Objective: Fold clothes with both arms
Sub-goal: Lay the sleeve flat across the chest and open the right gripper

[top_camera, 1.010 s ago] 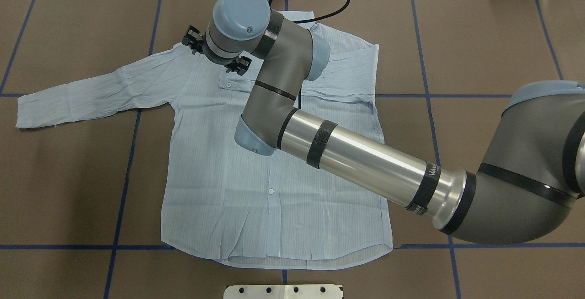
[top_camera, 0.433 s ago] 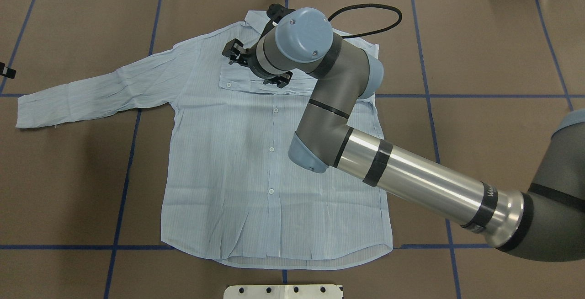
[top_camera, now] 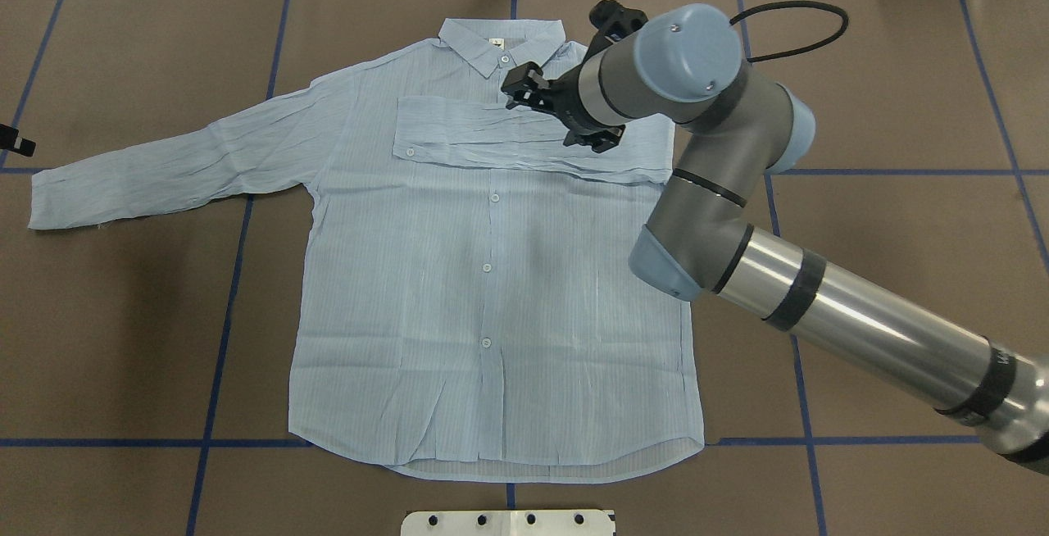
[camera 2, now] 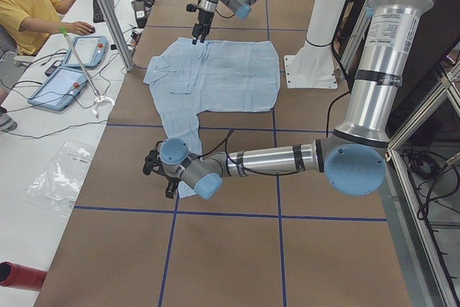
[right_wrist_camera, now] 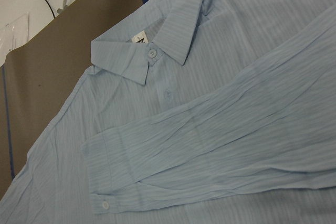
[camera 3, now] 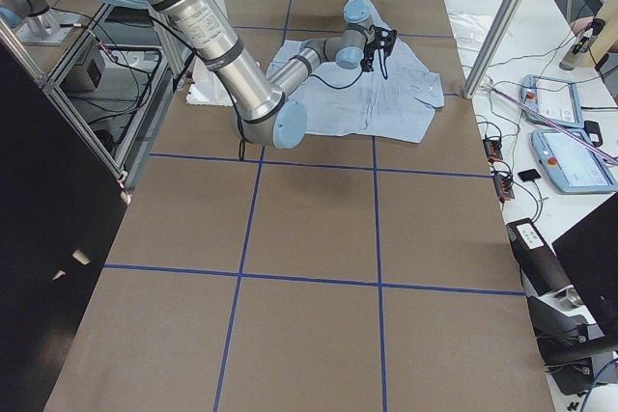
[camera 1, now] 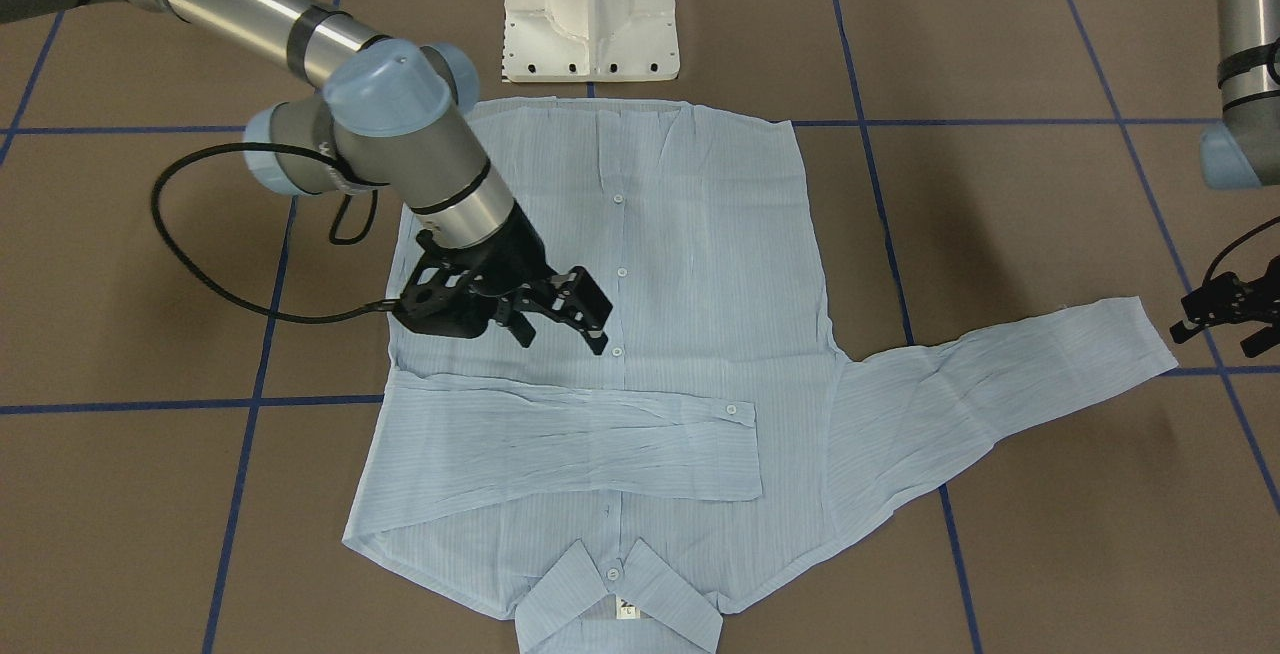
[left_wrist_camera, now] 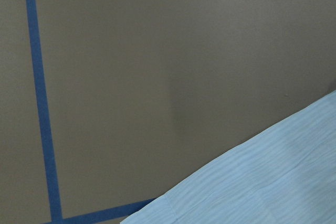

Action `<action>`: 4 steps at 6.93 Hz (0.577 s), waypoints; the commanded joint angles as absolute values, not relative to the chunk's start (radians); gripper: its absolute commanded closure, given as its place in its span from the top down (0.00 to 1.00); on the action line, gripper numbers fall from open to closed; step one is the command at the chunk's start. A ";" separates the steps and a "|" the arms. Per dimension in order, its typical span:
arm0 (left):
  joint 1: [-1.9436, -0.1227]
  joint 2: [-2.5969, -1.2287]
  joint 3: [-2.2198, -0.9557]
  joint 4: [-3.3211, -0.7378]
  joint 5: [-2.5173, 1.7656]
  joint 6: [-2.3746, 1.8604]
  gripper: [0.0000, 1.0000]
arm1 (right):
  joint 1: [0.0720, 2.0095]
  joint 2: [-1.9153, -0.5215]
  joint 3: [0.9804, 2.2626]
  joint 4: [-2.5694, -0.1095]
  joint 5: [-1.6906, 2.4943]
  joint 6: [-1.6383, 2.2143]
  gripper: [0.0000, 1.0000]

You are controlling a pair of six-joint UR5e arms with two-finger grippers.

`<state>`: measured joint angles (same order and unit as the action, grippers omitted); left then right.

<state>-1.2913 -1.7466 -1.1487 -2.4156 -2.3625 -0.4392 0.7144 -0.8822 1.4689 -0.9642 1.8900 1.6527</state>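
Observation:
The clothes are one light blue striped shirt [top_camera: 492,290] lying flat on the brown table, buttons up, with its collar [top_camera: 500,40] at the far side. One sleeve [top_camera: 459,134] lies folded across the chest. The other sleeve [top_camera: 164,167] stretches out flat to the robot's left. My right gripper [top_camera: 553,110] hovers open and empty over the folded sleeve [camera 1: 570,444], close to the collar [right_wrist_camera: 152,40]. My left gripper [camera 1: 1225,319] hangs just beyond the outstretched sleeve's cuff [camera 1: 1120,334], its fingers apart and holding nothing. The left wrist view shows only that cuff [left_wrist_camera: 262,182] and bare table.
The white pedestal base [camera 1: 590,24] stands just behind the shirt's hem. Blue tape lines [top_camera: 221,315] grid the brown table. A black cable [top_camera: 787,28] loops off the right wrist. Beyond the far edge, a person [camera 2: 29,5] sits at a side table with tablets [camera 2: 65,84].
My right arm has swung from the outstretched sleeve's shoulder rightward across the chest, uncovering the folded sleeve and the collar. The tip of my left gripper has come into view at the left edge.

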 commanded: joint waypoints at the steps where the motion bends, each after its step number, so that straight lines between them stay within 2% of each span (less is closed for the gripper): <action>1: -1.269 -1.733 -1.102 -2.462 -2.434 -0.528 1.00 | 0.759 -0.957 1.508 -0.954 1.940 1.651 0.99; 4: -1.178 -1.724 -1.150 -2.468 -2.422 -0.749 1.00 | 0.756 -0.971 1.513 -0.953 1.931 1.649 0.99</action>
<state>-1.2071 -1.7277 -1.1345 -2.4655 -2.4379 -0.6660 0.7570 -0.9653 1.5122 -0.9538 1.9346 1.6499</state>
